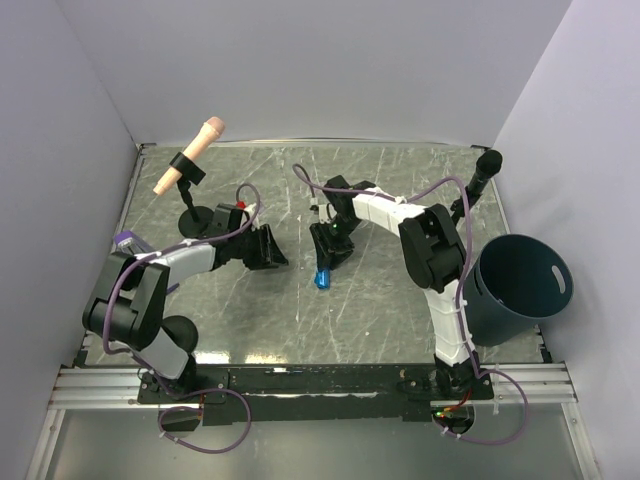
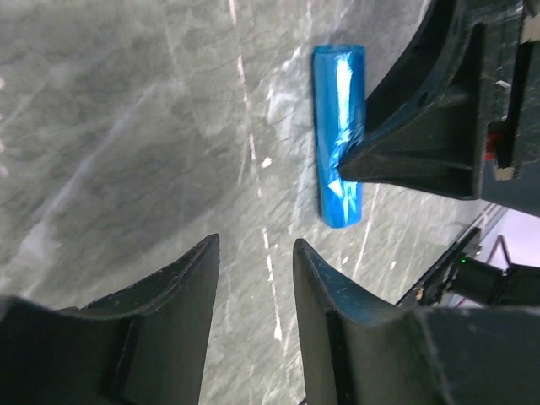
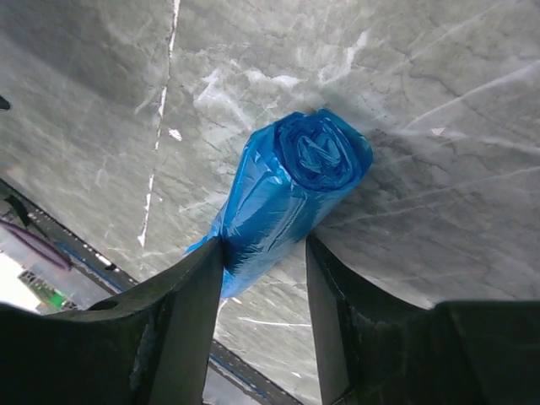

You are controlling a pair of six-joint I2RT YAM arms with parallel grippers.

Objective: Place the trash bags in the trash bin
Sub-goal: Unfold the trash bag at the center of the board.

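blue trash bag roll (image 3: 287,190) — between the right fingers (image 3: 181,295), which are still closing.

**Soft, even light; glare on glossy surfaces**

The top view is bright and evenly lit. The pale walls (image 1: 300,70) show no hot spots, and the arms cast only faint, soft shadows on the table (image 1: 380,320). In the wrist views, white glare streaks the tabletop and the roll (image 2: 337,101). The near fingers (image 2: 169,321) are dark, nearly featureless and slightly soft.
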